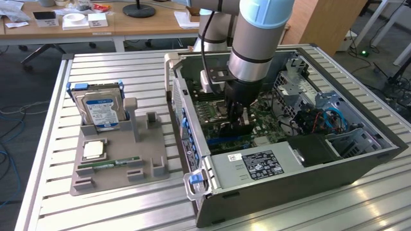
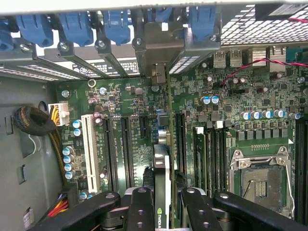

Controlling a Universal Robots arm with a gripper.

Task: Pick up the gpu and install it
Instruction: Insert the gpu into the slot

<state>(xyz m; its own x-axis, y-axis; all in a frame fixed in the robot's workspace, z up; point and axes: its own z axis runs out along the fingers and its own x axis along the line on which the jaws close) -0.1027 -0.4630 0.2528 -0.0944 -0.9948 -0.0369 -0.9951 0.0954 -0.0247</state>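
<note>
Gpu [image 2: 162,168] — edge-on inside the claw [image 2: 166,204]

We are looking into a lab. An opened PC case [image 1: 289,192] is lying centre, cluttered desks [image 1: 160,24] upper left.

Nvidia logo [image 2: 159,217] on gpu [image 2: 161,180] edge; power-supply label [image 1: 255,163] illegible

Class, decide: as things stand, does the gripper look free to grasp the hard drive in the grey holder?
Probably not: the gripper is inside the computer case, shut on the gpu; the hard drive stands outside it.
</note>
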